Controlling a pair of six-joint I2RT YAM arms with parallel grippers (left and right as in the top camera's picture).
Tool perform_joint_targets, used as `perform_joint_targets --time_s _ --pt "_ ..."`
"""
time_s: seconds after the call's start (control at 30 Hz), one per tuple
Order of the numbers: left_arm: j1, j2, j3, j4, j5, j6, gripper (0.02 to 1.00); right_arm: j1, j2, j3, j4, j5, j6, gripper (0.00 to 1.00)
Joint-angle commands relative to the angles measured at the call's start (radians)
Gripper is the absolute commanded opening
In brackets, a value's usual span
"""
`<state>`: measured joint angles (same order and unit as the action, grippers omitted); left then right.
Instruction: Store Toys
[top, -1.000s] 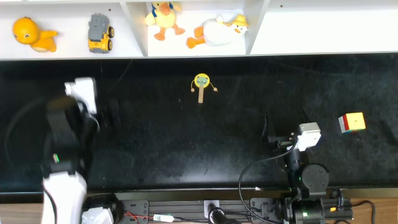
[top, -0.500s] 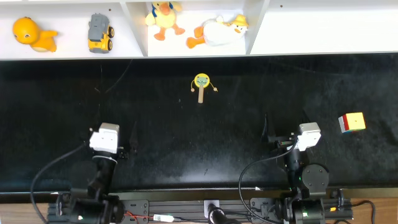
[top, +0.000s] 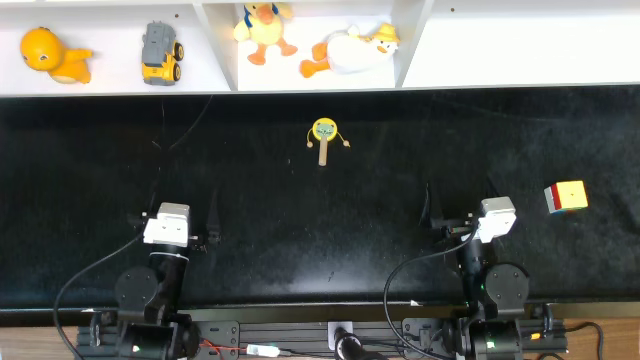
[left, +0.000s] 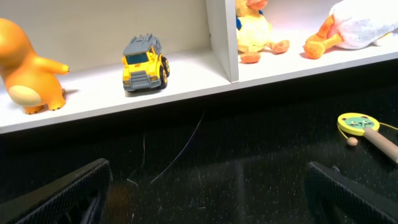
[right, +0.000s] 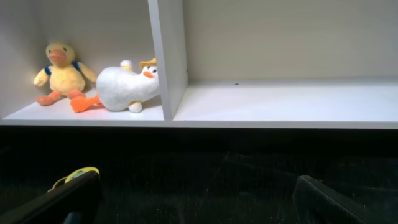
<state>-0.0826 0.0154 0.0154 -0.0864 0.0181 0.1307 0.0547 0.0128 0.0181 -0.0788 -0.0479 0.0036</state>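
Counting four shelf toys (top: 52, 52) (top: 160, 52) (top: 264, 28) (top: 350, 50), one rattle (top: 324, 136), one cube (top: 565, 197)

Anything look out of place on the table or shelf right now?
Two toys lie loose on the black table, not shelved: a drum rattle near the shelf and a coloured cube at the right. The white plush duck lies on its side.

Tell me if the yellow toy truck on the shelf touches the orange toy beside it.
Apart. The left wrist view shows a bare strip of white shelf between the yellow toy truck and the orange toy; the top view agrees.
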Motion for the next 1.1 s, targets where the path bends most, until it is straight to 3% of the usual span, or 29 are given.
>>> perform_joint_targets --time_s 0.03,1.1 --pt "0.006 -0.013 -0.008 0.003 0.005 -0.019 0.996 0.004 -0.009 -0.013 0.006 -0.004 0.000 0.996" --pt "0.006 -0.013 -0.008 0.003 0.005 -0.019 0.996 0.005 0.016 -0.010 0.000 -0.004 0.000 0.996"
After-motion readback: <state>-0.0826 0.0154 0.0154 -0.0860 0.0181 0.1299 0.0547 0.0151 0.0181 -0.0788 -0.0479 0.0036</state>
